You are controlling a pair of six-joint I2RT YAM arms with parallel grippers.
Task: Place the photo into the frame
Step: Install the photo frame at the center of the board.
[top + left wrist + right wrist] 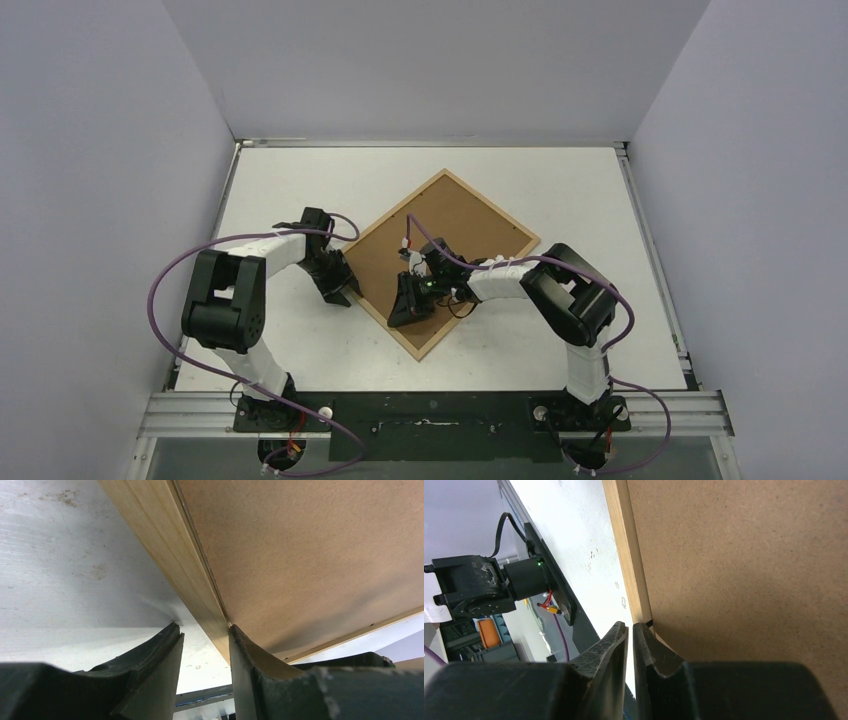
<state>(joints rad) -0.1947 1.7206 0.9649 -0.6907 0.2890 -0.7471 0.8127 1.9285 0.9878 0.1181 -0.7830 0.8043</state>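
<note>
Tabletop, white and matte, walled in by plain panels on the left, right and far sides, with bare surface all round the work. The frame lies flat at centre, back up and turned like a diamond, its long axis running near-left to far-right. Only its brown backing board and light-wood rim show. The photo is in no view, and I cannot tell whether it sits under the board. The left gripper is low at the frame's left corner, jaws part-way apart astride the rim, with the inner finger against the rim-board seam. The right gripper is over the near corner, jaws all but closed with nothing visible in the sliver between them. Both tips are at the near-left edge, so either arm reaches it. My guess is that a lift or pry of that edge comes next.
</note>
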